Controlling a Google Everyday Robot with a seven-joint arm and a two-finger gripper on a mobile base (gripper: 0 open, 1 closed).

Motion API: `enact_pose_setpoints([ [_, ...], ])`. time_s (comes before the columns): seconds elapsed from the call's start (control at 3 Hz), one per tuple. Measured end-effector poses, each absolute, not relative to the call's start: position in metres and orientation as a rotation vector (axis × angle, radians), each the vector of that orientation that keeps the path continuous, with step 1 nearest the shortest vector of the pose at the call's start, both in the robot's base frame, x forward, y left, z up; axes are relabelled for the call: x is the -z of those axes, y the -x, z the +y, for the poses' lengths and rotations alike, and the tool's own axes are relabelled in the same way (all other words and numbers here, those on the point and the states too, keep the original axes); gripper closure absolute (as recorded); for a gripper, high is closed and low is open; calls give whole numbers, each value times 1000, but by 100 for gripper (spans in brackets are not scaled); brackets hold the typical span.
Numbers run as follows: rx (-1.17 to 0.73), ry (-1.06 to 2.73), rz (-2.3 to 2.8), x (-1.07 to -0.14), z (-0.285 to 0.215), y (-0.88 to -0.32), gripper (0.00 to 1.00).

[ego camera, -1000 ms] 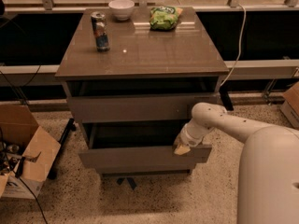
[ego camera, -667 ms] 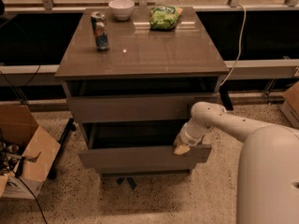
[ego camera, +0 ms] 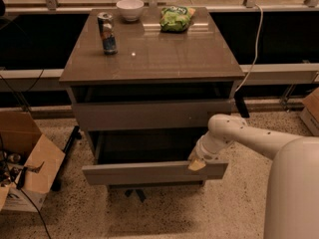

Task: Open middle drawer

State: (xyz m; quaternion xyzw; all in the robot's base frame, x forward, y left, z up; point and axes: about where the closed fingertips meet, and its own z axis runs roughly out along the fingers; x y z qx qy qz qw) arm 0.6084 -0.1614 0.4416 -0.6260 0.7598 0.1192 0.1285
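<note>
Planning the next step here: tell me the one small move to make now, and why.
Probably pull straight back toward the base a little more. The gripper sits at the top front edge of the pulled-out drawer, near its right end. The drawer is only partly out of the cabinet, with a dark gap behind its front, so it likely has travel left.

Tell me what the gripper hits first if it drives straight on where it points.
Probably the pulled-out drawer front: the gripper sits at its right end, pointing down onto its top edge, though depth is unclear.
</note>
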Motion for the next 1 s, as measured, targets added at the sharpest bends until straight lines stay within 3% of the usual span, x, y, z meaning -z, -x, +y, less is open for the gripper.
enact_pose_setpoints([
  [1.0,-386,1700,2340,-436,-176,-562,100],
])
